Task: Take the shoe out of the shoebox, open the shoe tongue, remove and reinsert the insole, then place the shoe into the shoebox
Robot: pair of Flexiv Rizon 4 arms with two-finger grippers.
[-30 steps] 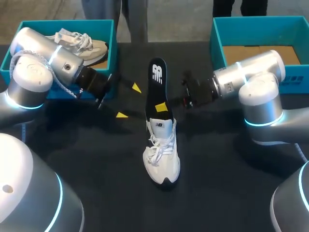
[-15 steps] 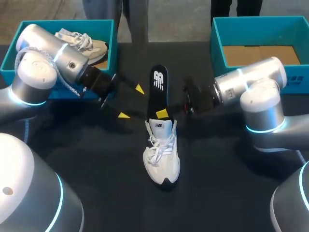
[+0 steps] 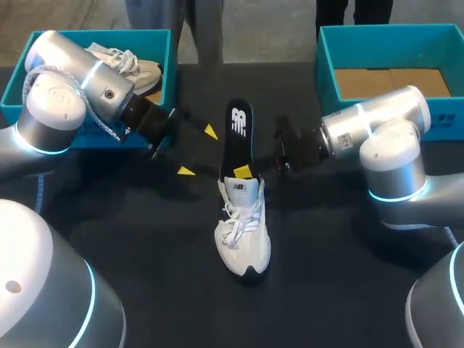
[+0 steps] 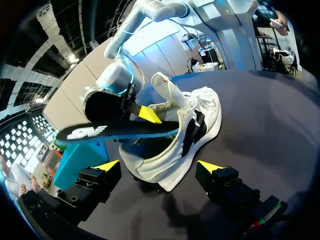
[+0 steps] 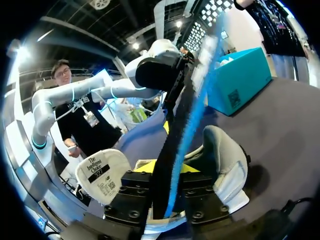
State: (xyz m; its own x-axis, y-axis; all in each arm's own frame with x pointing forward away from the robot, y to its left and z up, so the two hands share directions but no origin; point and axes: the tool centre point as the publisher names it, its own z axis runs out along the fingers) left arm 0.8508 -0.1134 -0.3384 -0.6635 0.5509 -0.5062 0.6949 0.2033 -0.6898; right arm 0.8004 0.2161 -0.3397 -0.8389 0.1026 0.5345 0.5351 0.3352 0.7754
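Two steps look done: the shoe (image 3: 243, 232) stands on the table (image 3: 326, 275) at the middle of the frame, outside the shoebox (image 3: 326, 65) at upper right, and its tongue is pulled open. The insole (image 3: 236, 138) rises from the shoe's mouth, pinched edge-on in the right gripper (image 3: 243, 172) — going out or back in, I cannot tell. The left gripper (image 3: 198, 152), fingers spread, holds nothing at centre left. Seating the insole and boxing the shoe seem to remain.
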